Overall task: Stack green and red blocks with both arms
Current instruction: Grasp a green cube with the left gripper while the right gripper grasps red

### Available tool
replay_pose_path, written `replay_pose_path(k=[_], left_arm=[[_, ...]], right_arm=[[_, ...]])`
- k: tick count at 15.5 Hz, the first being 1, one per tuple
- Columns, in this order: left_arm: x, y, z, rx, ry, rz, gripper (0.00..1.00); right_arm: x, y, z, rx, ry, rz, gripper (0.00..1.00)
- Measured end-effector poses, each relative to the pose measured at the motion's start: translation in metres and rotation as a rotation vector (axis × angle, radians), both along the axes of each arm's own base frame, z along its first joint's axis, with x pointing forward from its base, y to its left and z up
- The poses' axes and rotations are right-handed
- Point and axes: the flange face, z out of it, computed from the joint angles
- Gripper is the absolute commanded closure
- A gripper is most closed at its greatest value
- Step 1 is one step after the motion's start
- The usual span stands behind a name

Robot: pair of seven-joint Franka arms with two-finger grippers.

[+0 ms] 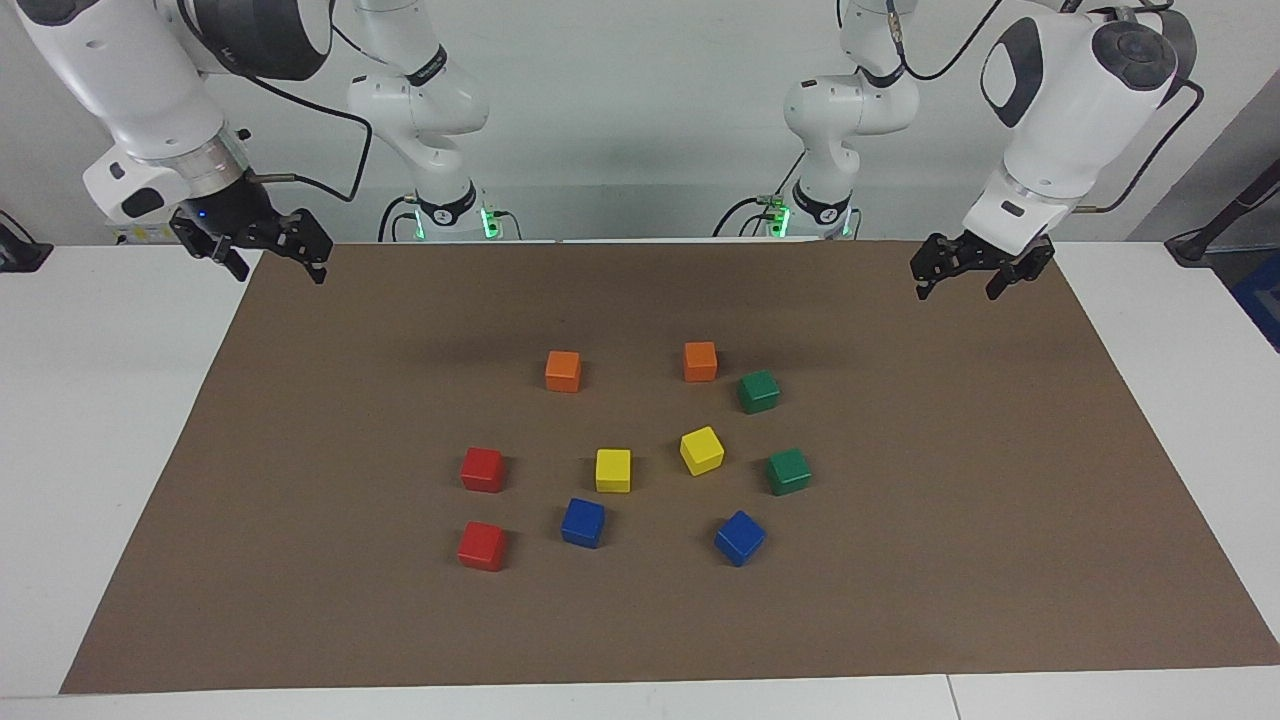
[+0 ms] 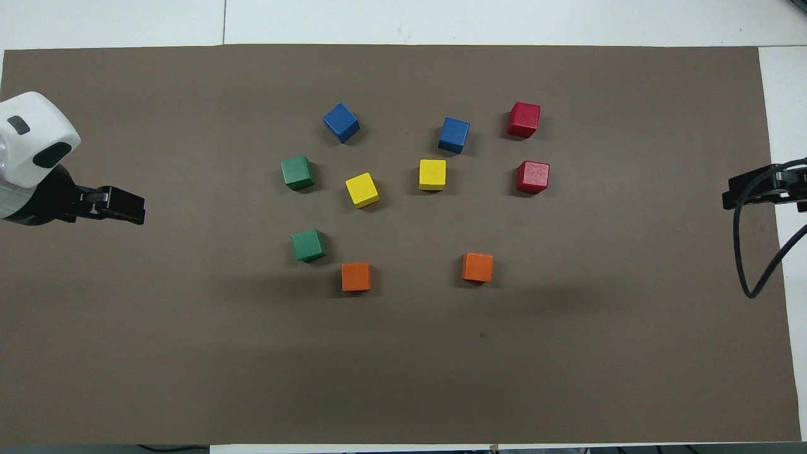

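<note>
Fingers on both of our grippers are spread apart and hold nothing. Our left gripper (image 1: 982, 268) hangs in the air over the edge of the mat at the left arm's end of the table. Our right gripper (image 1: 255, 245) hangs over the mat's edge at the right arm's end. Both arms wait there, well apart from every block.

Under it all we see a white table (image 1: 90, 420), and on it lies a big brown mat (image 1: 300, 520). Ten small blocks sit on the mat near its middle, each one alone, none on top of another.

Our two green blocks are toward the left arm's end. One green block (image 1: 759, 391) sits just beside an orange block (image 1: 700, 361) and is a bit farther from us than it. The other green block (image 1: 789, 471) is farther from us again.

Our two red blocks are toward the right arm's end. One red block (image 1: 483, 469) is nearer to us, and the other red block (image 1: 482, 546) sits just past it.

Between the greens and the reds we see two yellow blocks (image 1: 613, 470) side by side. Two blue blocks (image 1: 583, 522) sit farther from us than the yellow ones. A second orange block (image 1: 563, 371) sits nearer to us than the yellow ones.
</note>
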Motion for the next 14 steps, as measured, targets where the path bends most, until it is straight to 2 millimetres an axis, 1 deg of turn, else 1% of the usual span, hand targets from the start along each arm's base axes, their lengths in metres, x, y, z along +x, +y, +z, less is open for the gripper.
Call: replay_pose_path(k=[4, 8, 9, 11, 14], left_arm=[[0.0, 0.0, 0.0, 0.0, 0.0, 0.0, 0.0], [0.0, 0.005, 0.0, 0.0, 0.0, 0.009, 0.0], [0.0, 0.004, 0.0, 0.0, 0.001, 0.008, 0.0], [0.0, 0.0, 0.0, 0.0, 0.001, 0.01, 0.0], [0.0, -0.004, 0.0, 0.0, 0.0, 0.006, 0.0]], right_arm=[[0.0, 0.0, 0.0, 0.0, 0.0, 0.0, 0.0], [0.001, 0.001, -0.002, 0.0, -0.002, 0.001, 0.0], [0.003, 0.004, -0.003, -0.001, -0.016, 0.008, 0.0], [0.007, 0.02, -0.011, -0.003, -0.054, 0.038, 0.0], [0.01, 0.04, -0.035, -0.003, -0.102, 0.04, 0.0]])
